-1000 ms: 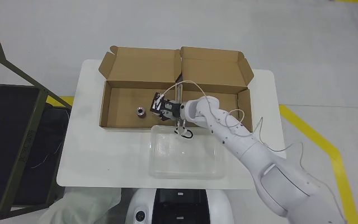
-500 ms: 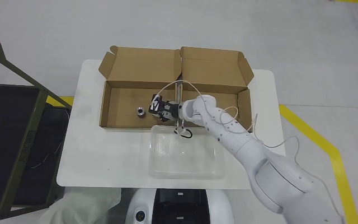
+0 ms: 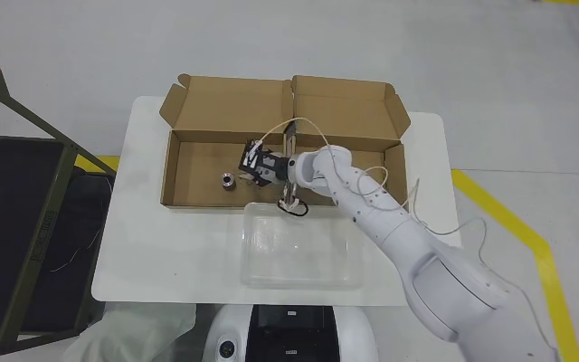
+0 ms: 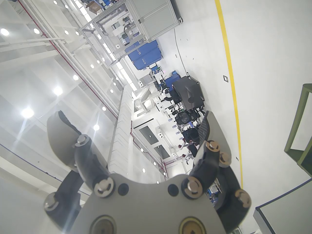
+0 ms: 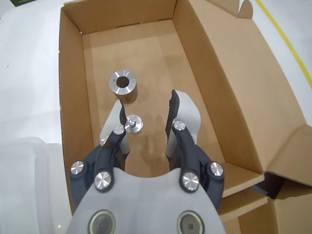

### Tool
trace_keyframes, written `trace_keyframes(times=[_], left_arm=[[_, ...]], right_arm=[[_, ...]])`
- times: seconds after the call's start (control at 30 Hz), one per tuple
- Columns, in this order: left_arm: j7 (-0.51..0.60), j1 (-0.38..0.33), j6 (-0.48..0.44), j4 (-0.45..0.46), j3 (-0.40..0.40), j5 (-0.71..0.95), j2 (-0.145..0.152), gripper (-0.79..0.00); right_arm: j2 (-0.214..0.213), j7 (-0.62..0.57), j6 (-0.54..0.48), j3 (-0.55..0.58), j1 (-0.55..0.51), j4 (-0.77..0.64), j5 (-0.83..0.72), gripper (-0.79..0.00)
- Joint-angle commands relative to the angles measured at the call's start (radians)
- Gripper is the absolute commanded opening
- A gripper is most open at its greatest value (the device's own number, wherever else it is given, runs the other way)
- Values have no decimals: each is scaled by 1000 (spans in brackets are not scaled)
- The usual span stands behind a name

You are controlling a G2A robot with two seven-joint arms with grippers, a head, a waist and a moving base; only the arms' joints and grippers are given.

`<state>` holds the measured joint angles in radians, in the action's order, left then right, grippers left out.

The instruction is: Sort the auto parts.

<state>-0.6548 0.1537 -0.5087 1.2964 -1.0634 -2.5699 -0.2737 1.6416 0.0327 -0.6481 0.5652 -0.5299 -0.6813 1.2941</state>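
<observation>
My right gripper point(image 3: 256, 165) point(image 5: 147, 98) hangs open and empty inside the left cardboard box point(image 3: 181, 154) point(image 5: 219, 74). On the box floor stands a short metal bushing point(image 3: 226, 180) point(image 5: 123, 86) with a round bore, just beyond the fingertips. A small metal disc with a stud point(image 5: 133, 123) lies on the floor beside one finger, apart from the bushing. My left gripper point(image 4: 132, 118) is open with nothing in it, pointing away from the table at the hall.
A second open cardboard box point(image 3: 348, 136) adjoins the first on the right. A clear plastic bin point(image 3: 303, 244) point(image 5: 24, 171) sits in front of both on the white table point(image 3: 145, 244). A dark frame point(image 3: 36, 226) stands off the table's left side.
My right gripper has shifted a little further left and back over the left box's floor. The bushing has stayed put.
</observation>
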Motion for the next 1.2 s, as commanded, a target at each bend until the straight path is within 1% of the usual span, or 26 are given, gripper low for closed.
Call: trace_keyframes(times=[0.0,0.1,0.13,0.27,0.33,0.37,0.47,0.57,0.6,0.67,0.8,0.83,0.97,1.17], left_arm=[[0,0,0,0,0,0,0,0],[0,0,0,0,0,0,0,0],[0,0,0,0,0,0,0,0],[0,0,0,0,0,0,0,0],[0,0,0,0,0,0,0,0],[0,0,0,0,0,0,0,0],[0,0,0,0,0,0,0,0],[0,0,0,0,0,0,0,0],[0,0,0,0,0,0,0,0],[0,0,0,0,0,0,0,0],[0,0,0,0,0,0,0,0],[0,0,0,0,0,0,0,0],[0,0,0,0,0,0,0,0],[0,0,0,0,0,0,0,0]], right_arm=[[-9,16,6,15,-5,-22,8,-394],[-30,37,22,45,-23,-75,30,-372],[-39,40,27,57,-32,-95,40,-354],[-81,38,50,119,-84,-191,81,-320],[-106,35,62,160,-122,-252,104,-277],[-119,31,67,183,-143,-286,117,-252],[-159,9,83,259,-220,-406,154,-212],[-197,-27,77,335,-317,-549,188,-129],[-208,-41,77,359,-352,-598,199,-114],[-227,-63,79,406,-422,-686,216,-111],[-254,-102,71,474,-528,-813,236,-86],[-260,-108,68,488,-550,-835,240,-62],[-282,-108,70,561,-643,-917,243,-6],[-305,-107,73,637,-758,-1022,252,0]])
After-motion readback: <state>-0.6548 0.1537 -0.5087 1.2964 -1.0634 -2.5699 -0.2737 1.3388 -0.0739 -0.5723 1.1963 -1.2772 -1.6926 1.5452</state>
